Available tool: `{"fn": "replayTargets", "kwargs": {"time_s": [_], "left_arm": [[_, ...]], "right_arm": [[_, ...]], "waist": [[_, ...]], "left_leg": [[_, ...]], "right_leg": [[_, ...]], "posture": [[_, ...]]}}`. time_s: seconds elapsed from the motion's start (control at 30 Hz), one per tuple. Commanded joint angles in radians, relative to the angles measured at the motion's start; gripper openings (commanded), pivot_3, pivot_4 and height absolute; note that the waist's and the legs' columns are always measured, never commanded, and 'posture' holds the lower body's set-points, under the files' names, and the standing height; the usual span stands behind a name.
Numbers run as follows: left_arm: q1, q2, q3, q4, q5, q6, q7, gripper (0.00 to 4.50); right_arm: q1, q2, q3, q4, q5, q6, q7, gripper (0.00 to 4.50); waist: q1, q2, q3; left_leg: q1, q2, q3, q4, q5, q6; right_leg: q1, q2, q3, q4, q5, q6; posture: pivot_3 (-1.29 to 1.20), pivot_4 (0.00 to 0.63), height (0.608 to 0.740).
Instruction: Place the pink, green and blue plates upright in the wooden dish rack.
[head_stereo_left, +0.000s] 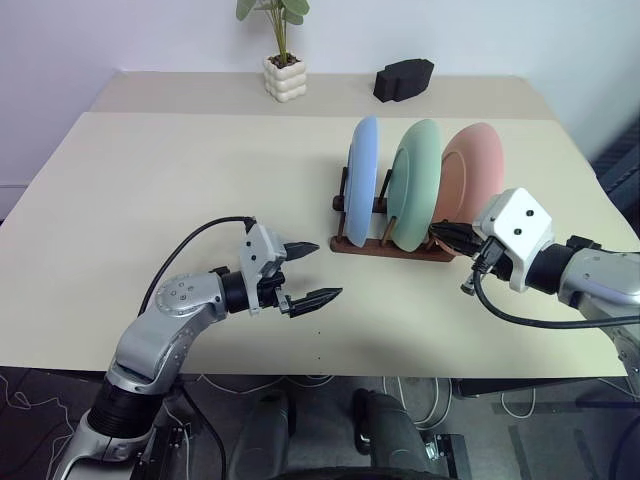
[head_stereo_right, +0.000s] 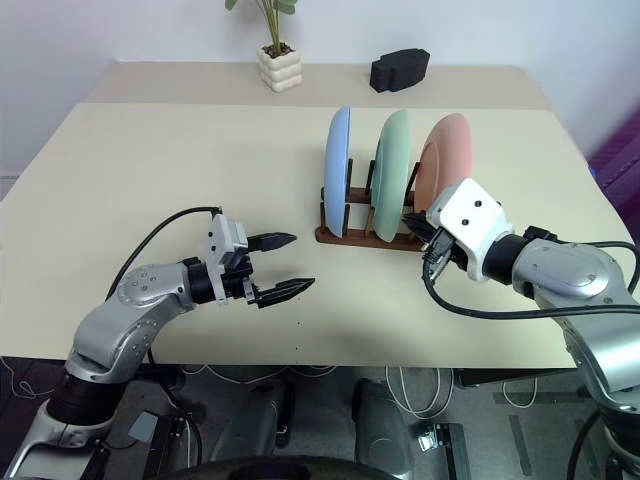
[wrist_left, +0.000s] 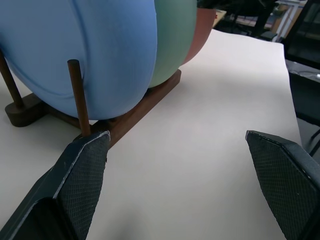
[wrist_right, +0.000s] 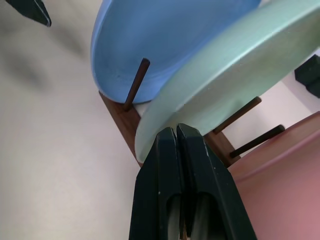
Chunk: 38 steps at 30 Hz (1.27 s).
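Nearest the camera, left gripper (head_stereo_left: 307, 272) is hovering low over the pale beige tabletop (head_stereo_left: 150, 200), its two black fingers spread wide w/ nothing between them, pointing toward the rack's near-left end. Right gripper (head_stereo_left: 445, 236) is sitting a bit further out, fingers pressed together, empty, tips just at the lower rim of the pale mint green round plate (head_stereo_left: 415, 185); whether they're actually touching it, can't tell from the right wrist view.

Beyond both hands, small dark brown wooden dish rack (head_stereo_left: 390, 247) w/ upright pegs is carrying all three plates on edge. Light blue round plate (head_stereo_left: 363, 180) is standing in the slot closest to the left gripper, green in the middle, salmon pink round plate (head_stereo_left: 472, 178) on the far side of the green one from the left hand, just behind the right gripper's white wrist block. Plates are lying face-to-face along the rack's long axis, which runs across from left hand to right hand.

Key relation: green plate is lying straight ahead of the right fingertips, so right arm is the nearer one for any nudge to seat it; left is well apart. Judging by this, task looks essentially done, only a final straighten possibly left.

Furthest back: black block (head_stereo_left: 404, 78) and potted plant in white pot (head_stereo_left: 284, 70).
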Motion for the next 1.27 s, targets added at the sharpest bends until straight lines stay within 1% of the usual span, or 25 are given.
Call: {"fn": "replayTargets", "kwargs": {"time_s": [0.03,0.1,0.2,0.37,0.43,0.5,0.57,0.63,0.7,0.77,0.9,1.0,1.1,1.27], "left_arm": [[0.004,-0.005,0.004,-0.018,0.000,-0.020,0.002,4.50],[0.005,-0.007,0.005,-0.021,-0.001,-0.018,0.005,4.50],[0.005,-0.009,0.012,-0.020,0.005,-0.023,0.015,4.50],[-0.007,0.001,0.064,0.049,0.032,-0.065,0.042,4.50],[-0.010,0.011,0.086,0.079,0.039,-0.080,0.044,4.50],[-0.009,0.031,0.112,0.133,0.064,-0.111,0.045,4.50],[-0.004,0.049,0.135,0.187,0.084,-0.147,0.041,4.50],[-0.005,0.052,0.152,0.249,0.105,-0.182,0.050,4.50],[-0.001,0.051,0.171,0.315,0.128,-0.226,0.062,4.50],[0.005,0.043,0.178,0.358,0.142,-0.256,0.069,4.50],[0.034,0.038,0.184,0.381,0.163,-0.299,0.078,4.50],[0.048,0.026,0.180,0.384,0.177,-0.309,0.100,4.50],[0.051,0.017,0.186,0.352,0.161,-0.288,0.110,4.50],[0.045,-0.002,0.179,0.374,0.177,-0.312,0.128,4.50]], "right_arm": [[-0.014,-0.006,-0.038,-0.030,-0.003,-0.008,0.010,0.03],[-0.016,-0.015,-0.064,-0.026,-0.002,-0.008,0.017,0.03],[-0.004,-0.027,-0.157,-0.029,0.024,-0.025,0.056,0.03],[0.026,0.025,-0.471,0.003,0.193,-0.021,0.147,0.03],[0.047,0.048,-0.563,0.026,0.251,-0.009,0.159,0.03],[0.125,0.078,-0.652,0.055,0.281,-0.005,0.200,0.03],[0.228,0.112,-0.696,0.073,0.283,-0.017,0.241,0.03],[0.331,0.153,-0.678,0.108,0.240,-0.059,0.267,0.03],[0.407,0.214,-0.603,0.143,0.182,-0.113,0.255,0.03],[0.443,0.261,-0.523,0.186,0.118,-0.179,0.239,0.03],[0.424,0.349,-0.414,0.313,0.023,-0.300,0.179,0.03],[0.419,0.380,-0.366,0.394,-0.016,-0.363,0.167,0.03],[0.411,0.383,-0.354,0.434,-0.004,-0.382,0.169,0.03],[0.358,0.379,-0.326,0.487,-0.008,-0.403,0.156,0.03]], "waist": [[0.000,0.000,0.000],[0.000,0.000,0.000],[0.001,0.000,0.000],[0.002,0.000,0.000],[0.002,0.000,0.000],[0.002,0.000,0.000],[0.002,0.000,0.000],[0.002,0.000,-0.001],[0.001,0.000,-0.001],[-0.004,0.000,-0.001],[-0.007,0.002,-0.002],[-0.002,0.003,-0.002],[0.001,0.003,-0.002],[-0.001,0.003,-0.003]], "left_leg": [[0.000,0.000,0.000,0.000,0.000,0.000],[0.000,0.000,0.000,0.000,0.000,0.000],[0.000,0.000,0.000,0.001,0.000,0.000],[0.000,0.000,0.000,0.002,0.000,0.000],[0.000,0.000,-0.001,0.002,0.000,0.000],[0.000,0.000,0.000,0.002,0.000,0.001],[0.000,0.000,0.000,0.003,-0.001,0.001],[0.000,0.000,0.000,0.003,-0.001,0.001],[0.001,0.000,0.000,0.003,-0.001,0.001],[0.001,0.000,0.000,0.004,-0.001,0.001],[0.002,0.001,0.001,0.005,-0.001,0.001],[0.001,0.001,0.001,0.005,-0.001,0.001],[0.001,0.000,0.001,0.005,-0.001,0.001],[0.001,0.000,0.001,0.005,-0.001,0.001]], "right_leg": [[0.000,0.000,0.000,0.000,0.000,0.000],[0.000,0.000,0.000,0.000,0.000,0.000],[0.000,0.000,0.000,0.000,0.000,0.000],[0.001,0.000,0.000,0.000,0.000,0.000],[0.001,0.000,0.000,0.000,0.000,0.000],[0.002,0.000,0.000,0.000,0.000,0.000],[0.002,0.000,0.000,0.001,0.000,0.000],[0.003,0.000,0.000,0.000,0.000,0.000],[0.003,0.000,0.000,0.000,0.000,0.000],[0.003,0.000,0.000,0.001,0.000,0.000],[0.003,0.000,0.001,0.001,0.001,-0.001],[0.003,0.000,0.001,0.002,0.001,-0.001],[0.003,0.000,0.001,0.001,0.001,-0.001],[0.003,0.000,0.001,0.002,0.001,-0.001]], "posture": [[0.00,0.150,0.740],[0.00,0.150,0.740],[0.00,0.150,0.740],[0.00,0.150,0.740],[0.00,0.150,0.740],[0.00,0.150,0.740],[0.00,0.150,0.740],[0.00,0.150,0.740],[0.00,0.150,0.740],[0.00,0.150,0.740],[0.00,0.150,0.740],[0.00,0.150,0.740],[0.00,0.150,0.740],[0.00,0.150,0.740]]}}
